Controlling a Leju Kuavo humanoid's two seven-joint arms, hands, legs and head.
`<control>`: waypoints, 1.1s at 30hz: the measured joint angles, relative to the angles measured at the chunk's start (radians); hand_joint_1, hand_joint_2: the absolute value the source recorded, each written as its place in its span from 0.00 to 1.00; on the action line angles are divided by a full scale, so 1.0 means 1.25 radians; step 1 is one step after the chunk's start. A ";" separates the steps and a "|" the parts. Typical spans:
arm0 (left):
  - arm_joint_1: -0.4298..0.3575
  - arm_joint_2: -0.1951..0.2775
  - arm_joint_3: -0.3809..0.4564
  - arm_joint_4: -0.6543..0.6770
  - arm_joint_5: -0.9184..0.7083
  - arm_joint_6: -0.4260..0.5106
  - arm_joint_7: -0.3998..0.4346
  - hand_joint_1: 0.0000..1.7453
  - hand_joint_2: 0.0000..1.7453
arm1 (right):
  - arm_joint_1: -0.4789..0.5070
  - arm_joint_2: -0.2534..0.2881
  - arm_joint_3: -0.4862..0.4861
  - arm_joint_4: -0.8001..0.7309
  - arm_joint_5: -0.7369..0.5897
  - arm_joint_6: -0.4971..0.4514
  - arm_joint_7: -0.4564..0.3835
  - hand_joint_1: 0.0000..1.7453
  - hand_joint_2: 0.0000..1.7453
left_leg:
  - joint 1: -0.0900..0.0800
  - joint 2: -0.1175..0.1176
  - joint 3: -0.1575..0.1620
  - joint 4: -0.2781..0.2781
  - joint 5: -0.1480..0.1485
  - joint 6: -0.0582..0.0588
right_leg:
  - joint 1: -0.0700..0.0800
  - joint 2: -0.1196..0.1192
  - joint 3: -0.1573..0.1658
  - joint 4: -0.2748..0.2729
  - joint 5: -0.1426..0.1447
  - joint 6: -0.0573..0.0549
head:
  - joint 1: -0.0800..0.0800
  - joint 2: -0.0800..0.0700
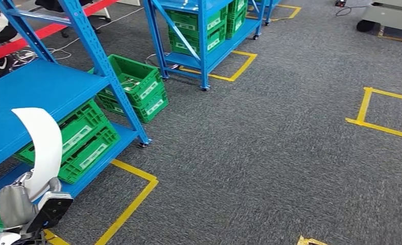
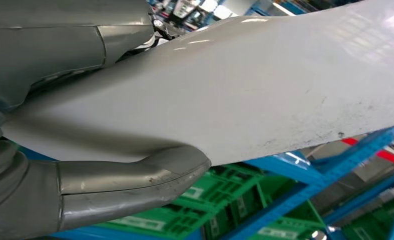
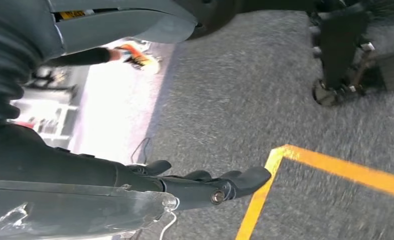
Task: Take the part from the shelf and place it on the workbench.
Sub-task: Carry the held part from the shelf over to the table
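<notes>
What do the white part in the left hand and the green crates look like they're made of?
White part: likely smooth moulded plastic; soft glossy highlights, thin curved shape, dark scuffs near one edge. Green crates: probably rigid plastic; ribbed lattice walls, even matte colour, white labels.

Left side crowded: blue shelf (image 1: 40, 89) with slanted upright (image 1: 107, 66) stands just beside the left hand (image 1: 22, 204), which holds the curved white part (image 1: 43, 143) up against the shelf edge. Green crates (image 1: 84, 140) fill the lower tier; another green crate (image 1: 137, 87) sits on the floor behind the upright. Second blue rack (image 1: 204, 30) farther back. Open grey carpet (image 1: 270, 153) ahead and right, marked by yellow tape (image 1: 132, 204). Right hand (image 3: 205, 182) hangs over carpet, fingers empty, loosely extended.
</notes>
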 joint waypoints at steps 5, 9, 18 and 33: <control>-0.003 0.004 0.000 0.014 0.000 0.000 -0.001 1.00 1.00 | 0.006 0.001 -0.003 -0.002 0.000 0.000 -0.001 0.00 1.00 | 0.002 -0.032 0.069 -0.063 0.054 0.009 | 0.002 0.056 -0.033 0.011 0.024 0.004 | 0.000 0.000; -0.006 0.005 -0.001 0.019 0.001 0.000 -0.002 1.00 1.00 | 0.005 0.002 -0.008 -0.006 0.000 0.001 -0.002 0.00 1.00 | 0.009 -0.079 0.122 -0.171 0.075 0.016 | 0.004 0.093 -0.061 0.027 0.035 0.020 | 0.000 0.000; -0.013 0.003 0.001 0.025 0.108 -0.051 -0.022 1.00 1.00 | 0.010 0.021 -0.037 -0.018 0.003 -0.012 0.004 0.00 1.00 | 0.008 0.017 0.101 -0.175 0.090 0.035 | 0.000 0.008 -0.165 0.253 -0.068 0.049 | 0.008 0.000; -0.037 -0.002 0.011 0.038 0.156 -0.070 -0.029 1.00 1.00 | 0.020 0.049 -0.109 -0.061 0.041 0.003 0.004 0.00 1.00 | 0.007 -0.006 -0.004 0.069 -0.023 0.002 | 0.004 0.040 -0.058 0.022 0.036 -0.002 | 0.001 0.000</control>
